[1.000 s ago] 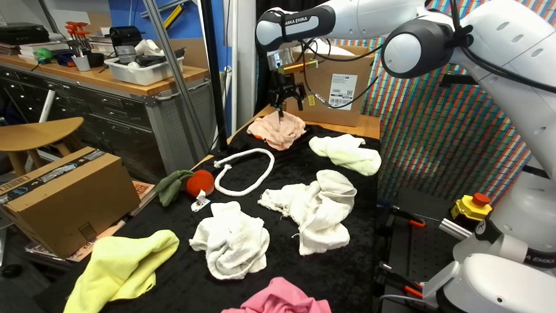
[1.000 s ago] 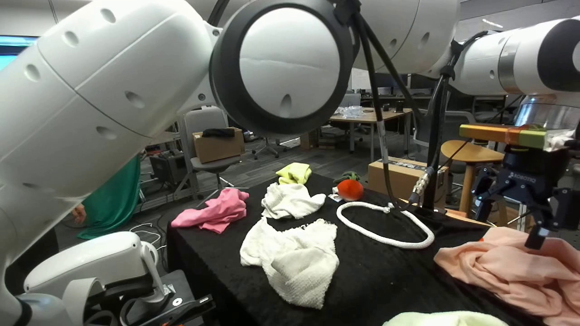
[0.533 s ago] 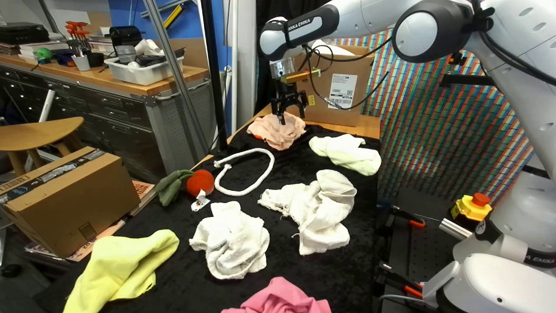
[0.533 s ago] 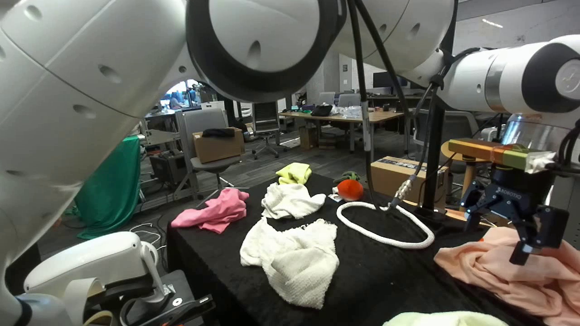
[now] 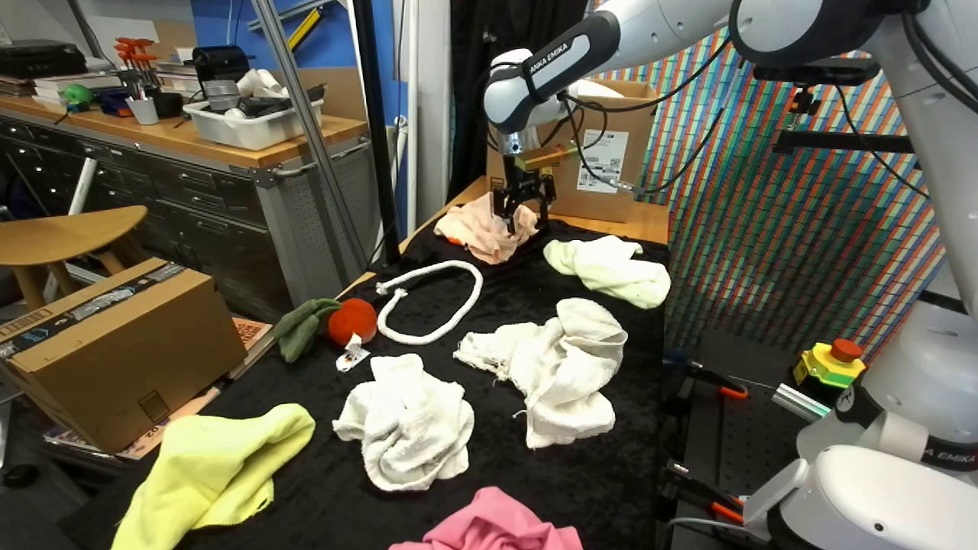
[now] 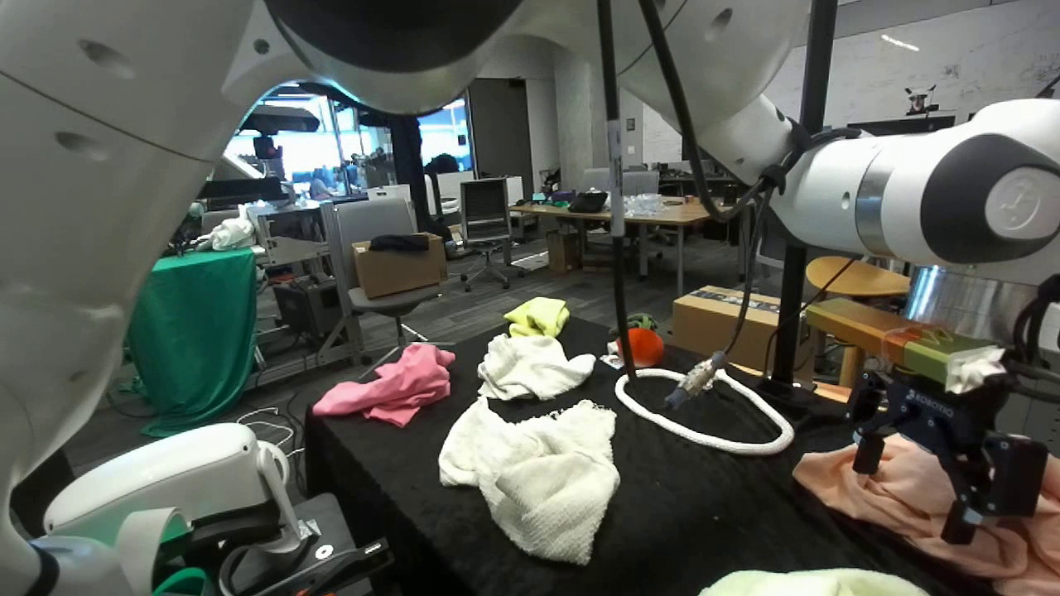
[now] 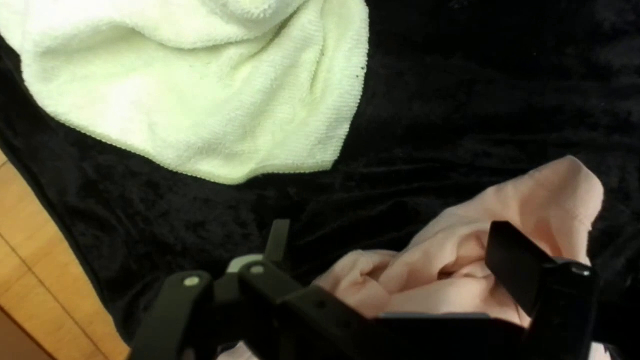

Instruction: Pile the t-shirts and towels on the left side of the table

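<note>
Tool (image 7: 388,232) w/ jaws spread, partly over peach cloth (image 7: 430,287); pale-grn cloth (image 7: 215,105) nr.

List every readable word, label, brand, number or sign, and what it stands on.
"ROBOTIQ": black two-finger gripper.
"ANKA EMIKA", start hidden: grey panel on the white robot arm.
"A EMIKA", start hidden: dark band on the arm's white base.
Too small or blurred:
white shipping label on the tall brown cardboard box;
printing on the taped brown cardboard box and papers under it;
white tag on the black table.
</note>
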Tool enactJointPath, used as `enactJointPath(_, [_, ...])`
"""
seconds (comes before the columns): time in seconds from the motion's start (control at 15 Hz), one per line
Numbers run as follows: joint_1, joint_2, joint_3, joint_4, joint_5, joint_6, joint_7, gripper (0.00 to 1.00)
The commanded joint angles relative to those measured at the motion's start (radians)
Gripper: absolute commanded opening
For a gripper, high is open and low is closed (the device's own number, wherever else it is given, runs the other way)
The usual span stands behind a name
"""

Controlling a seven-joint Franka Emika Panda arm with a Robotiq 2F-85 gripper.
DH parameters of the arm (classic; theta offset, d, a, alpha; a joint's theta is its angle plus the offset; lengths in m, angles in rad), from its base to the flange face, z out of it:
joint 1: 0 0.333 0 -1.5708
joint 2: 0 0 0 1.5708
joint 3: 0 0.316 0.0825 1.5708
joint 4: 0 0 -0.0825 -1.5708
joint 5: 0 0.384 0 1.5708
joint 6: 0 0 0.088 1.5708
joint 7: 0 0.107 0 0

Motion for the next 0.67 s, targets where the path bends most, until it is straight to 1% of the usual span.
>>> enactJointPath(0.0, [0.031, -0.107, -0.028, -0.201, 0.013, 0.17, -0.022, 1.0])
enactJointPath(0.27, [0.043, -0.126, -0.027, -0.263, 0.028, 0.264, -0.012, 1.0])
enactJointPath(0.6, [0.048, -0.131, -0.031, -0.262, 0.038, 0.332, -0.001, 1.0])
